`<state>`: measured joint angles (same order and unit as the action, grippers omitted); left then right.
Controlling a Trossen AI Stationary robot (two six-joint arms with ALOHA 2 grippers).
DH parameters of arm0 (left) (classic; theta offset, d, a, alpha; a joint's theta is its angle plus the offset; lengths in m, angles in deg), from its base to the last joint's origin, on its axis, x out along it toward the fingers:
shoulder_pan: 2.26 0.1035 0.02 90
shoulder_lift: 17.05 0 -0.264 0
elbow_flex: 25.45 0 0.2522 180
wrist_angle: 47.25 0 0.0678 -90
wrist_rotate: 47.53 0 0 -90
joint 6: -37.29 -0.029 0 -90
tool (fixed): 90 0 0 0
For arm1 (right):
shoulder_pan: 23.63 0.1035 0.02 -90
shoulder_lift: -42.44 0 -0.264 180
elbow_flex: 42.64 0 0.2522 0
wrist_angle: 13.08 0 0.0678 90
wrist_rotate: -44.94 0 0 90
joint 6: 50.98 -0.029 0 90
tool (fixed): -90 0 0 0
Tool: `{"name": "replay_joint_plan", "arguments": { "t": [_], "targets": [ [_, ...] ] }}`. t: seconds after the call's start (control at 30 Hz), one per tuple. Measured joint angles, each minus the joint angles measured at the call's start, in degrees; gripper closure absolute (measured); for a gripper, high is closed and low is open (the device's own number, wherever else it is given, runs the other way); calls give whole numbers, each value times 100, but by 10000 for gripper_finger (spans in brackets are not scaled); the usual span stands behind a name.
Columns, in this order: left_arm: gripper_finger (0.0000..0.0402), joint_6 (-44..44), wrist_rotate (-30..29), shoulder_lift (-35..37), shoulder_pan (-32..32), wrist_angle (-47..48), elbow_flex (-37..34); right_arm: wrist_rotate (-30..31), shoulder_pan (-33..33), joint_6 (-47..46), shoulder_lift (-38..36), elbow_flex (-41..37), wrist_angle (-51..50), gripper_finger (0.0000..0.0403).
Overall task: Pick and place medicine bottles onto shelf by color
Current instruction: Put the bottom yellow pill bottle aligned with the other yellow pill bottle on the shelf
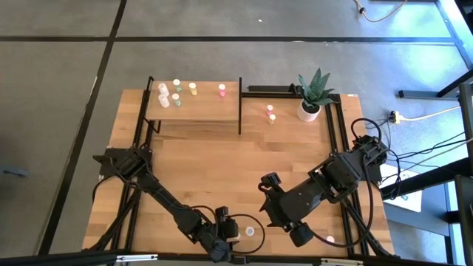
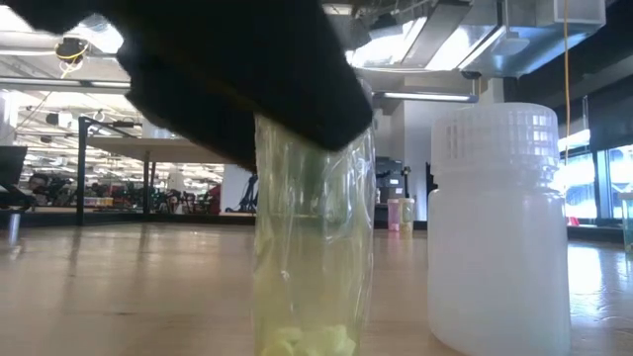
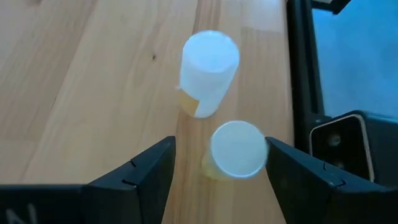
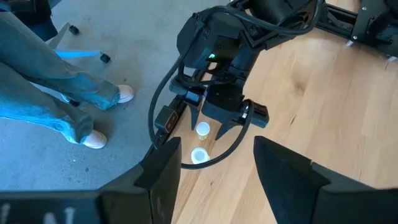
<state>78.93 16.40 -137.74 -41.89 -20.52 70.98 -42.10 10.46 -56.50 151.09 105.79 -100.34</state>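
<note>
Two small bottles with white tops stand upright on the wooden table near its near edge. My left gripper point(image 3: 221, 146) is open, with its fingers on either side of the nearer bottle point(image 3: 237, 149), which holds yellowish contents point(image 2: 312, 247). The second bottle point(image 3: 208, 71) stands just beyond it point(image 2: 499, 227). My right gripper point(image 4: 217, 180) is open and empty, raised above the table and looking down on the left gripper point(image 4: 214, 115). The shelf point(image 1: 194, 111) at the far left carries several bottles point(image 1: 177, 89). My left gripper's fingers point down on either side of the nearer bottle's white top. One finger point(image 3: 292, 168) stands right against the top's edge point(image 3: 263, 149); I cannot tell whether it touches. The bottle stands upright on the table.
Two more bottles point(image 1: 271, 114) stand on the table beside a potted plant point(image 1: 310, 103) at the far right. Black frame rails point(image 3: 301, 62) run along the table's edges. A person's legs and white shoes point(image 4: 74, 106) show on the floor beyond the near edge.
</note>
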Motion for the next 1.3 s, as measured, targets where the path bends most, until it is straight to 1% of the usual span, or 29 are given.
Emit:
{"name": "replay_joint_plan", "arguments": {
  "t": [0.63, 0.93, 1.3],
  "targets": [
    [168, 21, -2, 5, 0, 7, 0, 0, 0, 4, -1, 0, -5, 201],
    [196, 22, -2, 7, 0, 7, 0, 0, 0, 4, -2, 0, -7, 201],
    [220, 20, -13, -36, -4, -18, 0, 0, 0, 24, -2, 0, -7, 201]
  ]
}}
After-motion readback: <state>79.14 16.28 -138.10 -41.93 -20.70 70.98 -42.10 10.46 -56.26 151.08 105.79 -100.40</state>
